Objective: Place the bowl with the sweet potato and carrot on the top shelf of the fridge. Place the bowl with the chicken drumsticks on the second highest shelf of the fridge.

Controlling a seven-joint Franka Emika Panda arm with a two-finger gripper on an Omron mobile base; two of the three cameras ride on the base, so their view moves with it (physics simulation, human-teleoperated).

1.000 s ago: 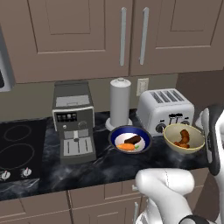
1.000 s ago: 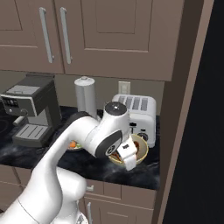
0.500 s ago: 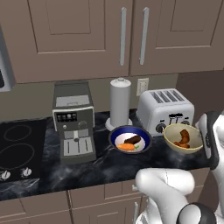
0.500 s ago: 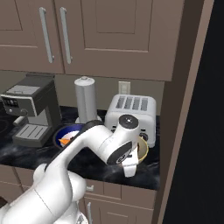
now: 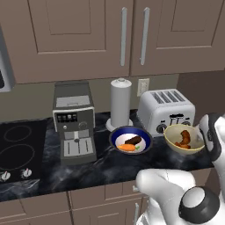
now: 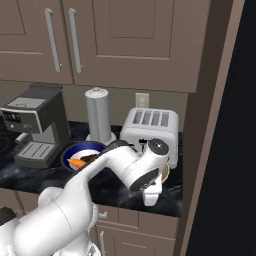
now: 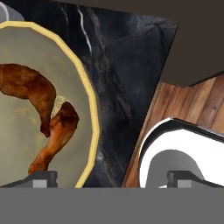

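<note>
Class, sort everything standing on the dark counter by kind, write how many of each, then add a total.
Bowls: 2, blue bowl, yellow bowl
Toaster: 1
Coffee machine: 1
Paper towel roll: 1
Total: 5

Counter (image 5: 105,169): black marble with white veins. Drumstick bowl (image 5: 172,139): cream-beige inside, yellow rim; chicken drumsticks (image 7: 41,105) reddish brown. Vegetable bowl (image 5: 117,136): blue rim, white inside, holding an orange carrot (image 5: 127,148) and a dark brown sweet potato (image 5: 131,140). Toaster (image 5: 165,110) white. Cabinets (image 5: 79,39) brown. Floor (image 7: 192,105) reddish wood planks.
</note>
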